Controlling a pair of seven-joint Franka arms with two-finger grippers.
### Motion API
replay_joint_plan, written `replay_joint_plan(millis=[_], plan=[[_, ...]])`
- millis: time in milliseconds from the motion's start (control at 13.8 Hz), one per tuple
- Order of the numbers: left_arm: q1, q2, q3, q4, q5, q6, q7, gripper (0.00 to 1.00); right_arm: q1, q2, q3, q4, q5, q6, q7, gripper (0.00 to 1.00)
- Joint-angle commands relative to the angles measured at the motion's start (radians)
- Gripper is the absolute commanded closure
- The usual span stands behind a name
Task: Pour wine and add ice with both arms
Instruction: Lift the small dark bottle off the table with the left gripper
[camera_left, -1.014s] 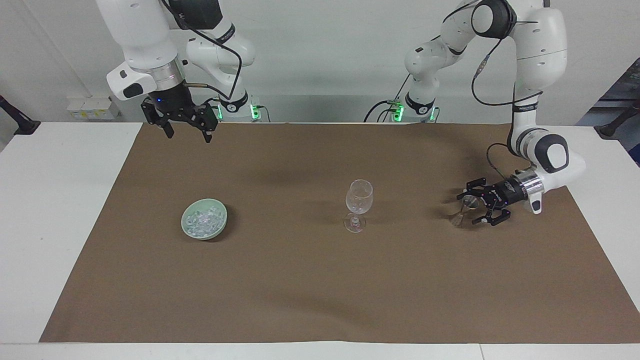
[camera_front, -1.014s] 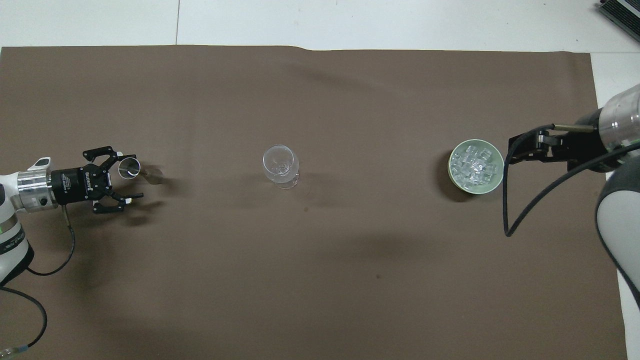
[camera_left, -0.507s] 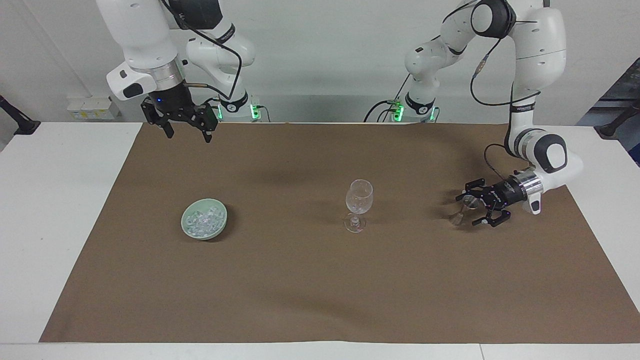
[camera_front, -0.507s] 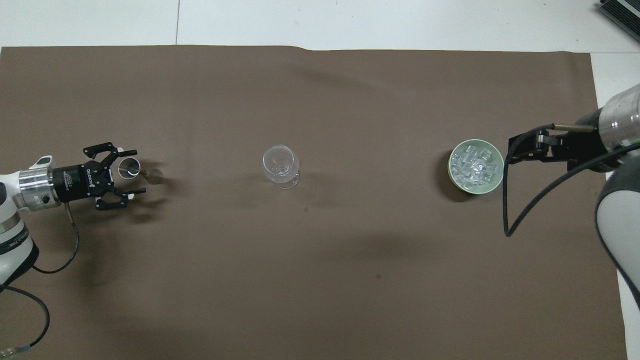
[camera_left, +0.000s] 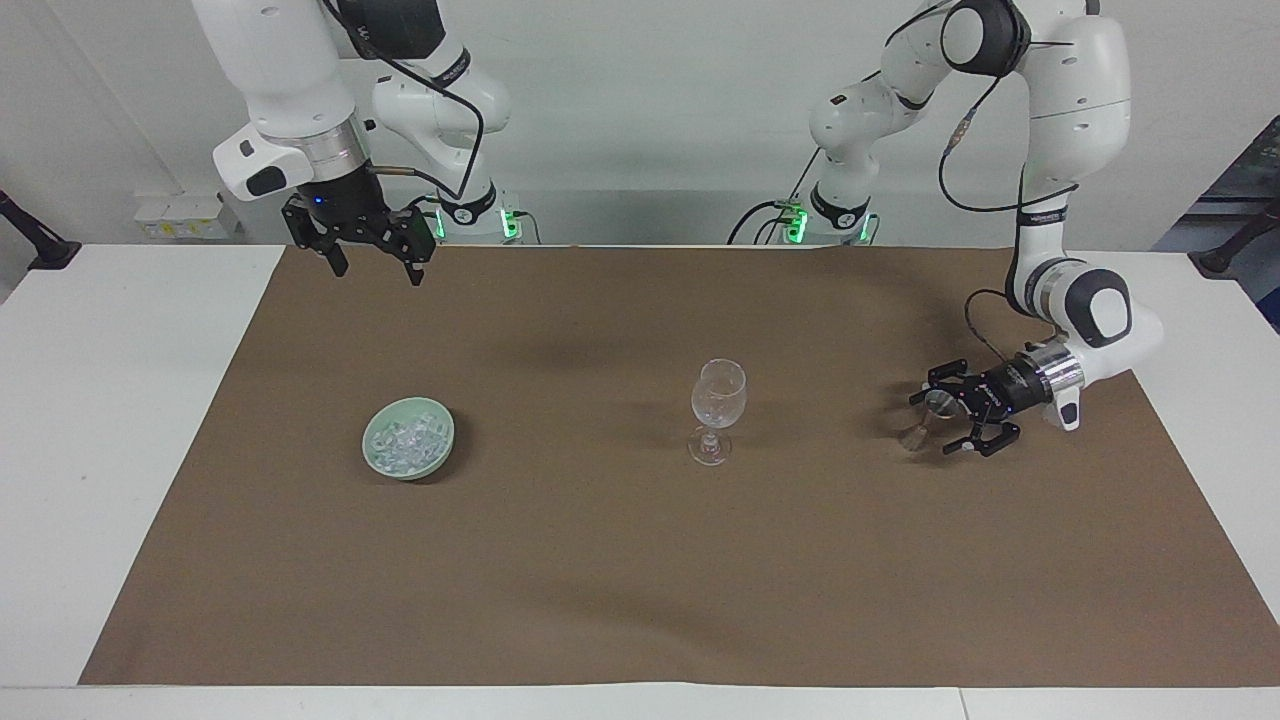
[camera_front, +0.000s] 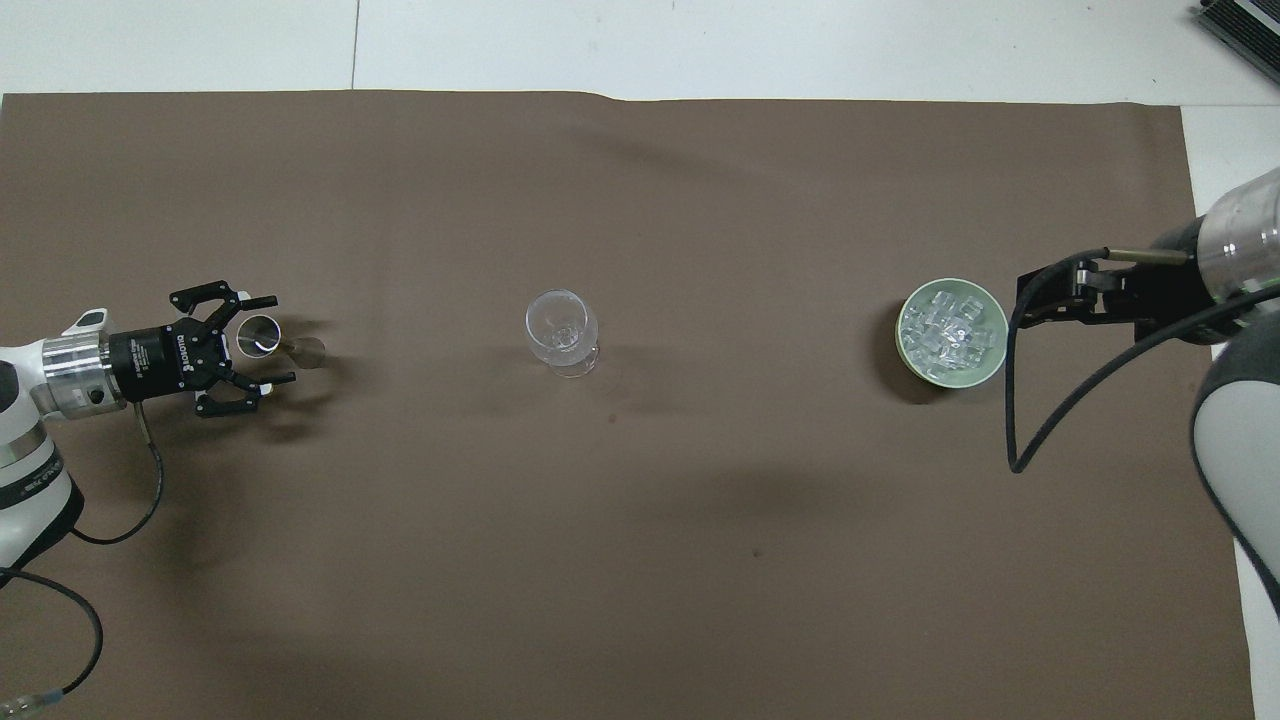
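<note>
Since the earlier frames, only the left hand (camera_left: 945, 420) has shifted: it has moved a little, and is still set around the small stemmed glass at the left arm's end of the counter (camera_left: 120, 400). That small glass stands on the brown mat (camera_left: 600, 560), and the spread fingers (camera_front: 240, 298) still flank its bowl. Seen from across the counter the hand lies low and level, fingers wide apart, gripping nothing; whether a fingertip touches the glass I cannot tell.

Near the middle of the mat stands the clear wine glass (camera_left: 717, 410), upright, well apart from both hands. From above, its bowl (camera_front: 560, 327) shows a few glints inside, though what they are is not clear.

Toward the right arm's end sits a pale green bowl (camera_left: 443, 447), and the ice (camera_left: 405, 442) is heaped inside it as a glinting pile of clear chunks (camera_front: 948, 330).

Up in the air, the right hand (camera_left: 375, 262) waits over the right arm's end of the mat, fingers pointing down and parted, empty. The ice bowl and wine glass sit where they were.
</note>
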Motion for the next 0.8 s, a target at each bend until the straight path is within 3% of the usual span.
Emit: replay_joint_plan(millis=[0,435,724], plan=[[-0.021,-0.033,0.008,-0.043,-0.023,0.032,0.014,0.00,-0.025,-0.014,0.013,-0.019,0.023,0.019,-0.025,0.00],[-0.019,-0.033,0.009,-0.046,-0.023,0.037,0.011,0.00,-0.025,-0.014,0.013,-0.019,0.023,0.019,-0.025,0.00],[-0.018,-0.035,0.009,-0.043,-0.023,0.031,0.008,0.06,-0.025,-0.014,0.013,-0.019,0.023,0.019,-0.025,0.00]])
